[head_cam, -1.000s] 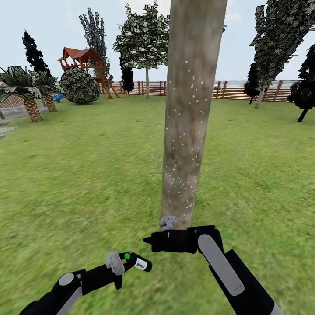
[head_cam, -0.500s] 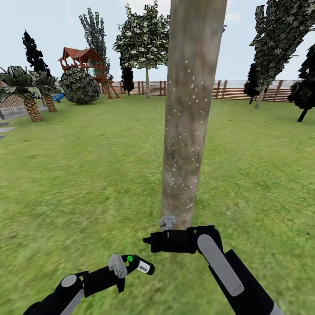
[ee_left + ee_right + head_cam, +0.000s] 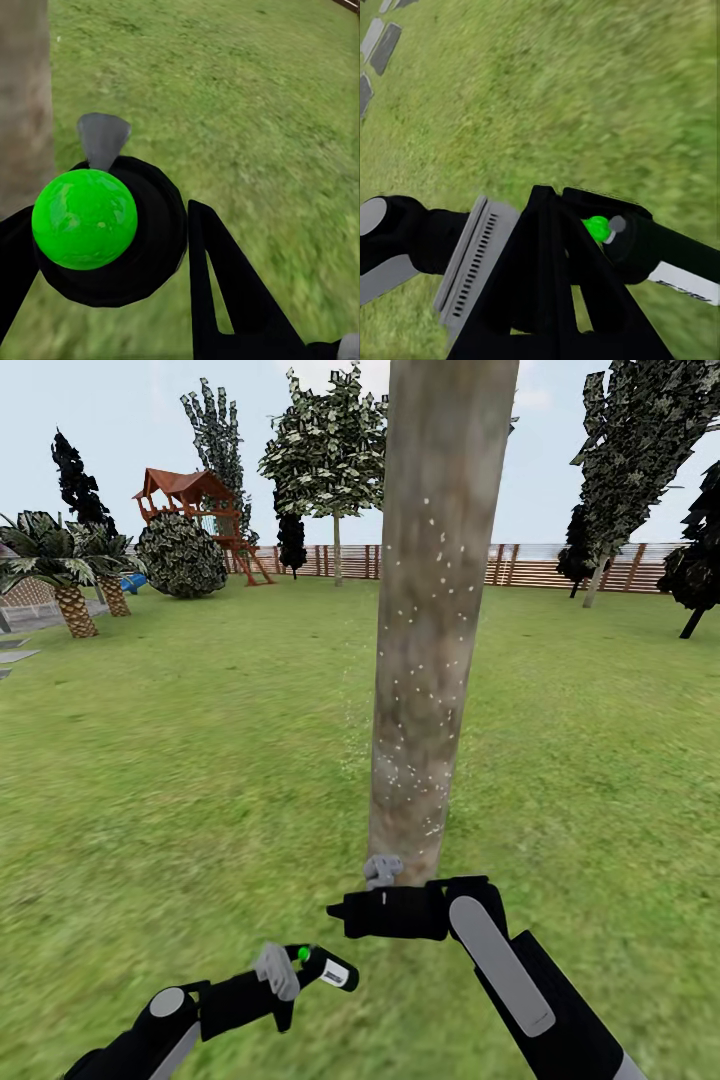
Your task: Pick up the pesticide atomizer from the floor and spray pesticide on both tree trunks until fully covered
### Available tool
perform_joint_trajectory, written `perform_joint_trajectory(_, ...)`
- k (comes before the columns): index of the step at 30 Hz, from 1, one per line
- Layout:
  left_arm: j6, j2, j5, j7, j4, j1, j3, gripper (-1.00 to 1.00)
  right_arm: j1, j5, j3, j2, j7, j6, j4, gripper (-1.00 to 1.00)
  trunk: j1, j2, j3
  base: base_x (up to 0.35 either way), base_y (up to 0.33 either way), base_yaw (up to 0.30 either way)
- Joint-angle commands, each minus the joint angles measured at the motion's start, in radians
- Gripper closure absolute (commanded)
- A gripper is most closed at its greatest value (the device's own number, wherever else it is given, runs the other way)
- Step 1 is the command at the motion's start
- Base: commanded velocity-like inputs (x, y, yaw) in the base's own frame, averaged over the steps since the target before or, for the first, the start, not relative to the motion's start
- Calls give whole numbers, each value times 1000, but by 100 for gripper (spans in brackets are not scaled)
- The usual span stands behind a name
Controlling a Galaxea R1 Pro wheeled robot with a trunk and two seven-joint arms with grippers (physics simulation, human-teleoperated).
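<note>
On a green lawn [image 3: 200, 760] fenced with wooden slats [image 3: 540, 565], a thick grey-brown tree trunk [image 3: 430, 620] is seen from the head camera rising straight ahead, its bark dotted with small white specks of pesticide [image 3: 405, 695] from about mid-height down toward its base. The pesticide bottle [image 3: 322, 966], dark with a pale label stripe and a green dot near its spray head, is held low in front of the trunk by the left gripper [image 3: 285, 975], whose fingers are closed on it; the bottle lies tilted, its far end aimed toward the right arm. The right gripper [image 3: 345, 909] is held just before the foot of the trunk and points toward the left; whether its jaws are apart or together cannot be told. From the left wrist camera, the bottle [image 3: 112, 229] is seen end-on as a dark round body with a bright green ball and a grey nozzle, one dark finger [image 3: 225, 292] beside it and the trunk [image 3: 26, 97] close behind. From the right wrist camera, the bottle [image 3: 660, 251] and its pale label are seen from the side, gripped above grass, with paving slabs [image 3: 382, 49] in the far corner. A wooden playhouse [image 3: 195, 505], palms [image 3: 65, 575] and further trees [image 3: 330, 450] are visible only at a distance from the head camera.
</note>
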Motion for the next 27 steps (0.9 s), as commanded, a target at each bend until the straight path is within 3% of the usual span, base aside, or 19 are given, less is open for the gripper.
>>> perform_joint_trajectory(1,-1,-4,-4,0,0,-1,-2,100,-1,-9,1,0,-11,1,2,100,0,0,-1,0,0,0)
perform_joint_trajectory(18,0,-14,-18,-4,-1,-1,-2,100,-1,-7,18,-1,-14,1,17,100,0,0,-1,0,0,0)
perform_joint_trajectory(27,0,-14,-18,-4,-3,-1,-2,100,-1,-7,51,-1,-14,1,28,100,0,0,-1,0,0,0)
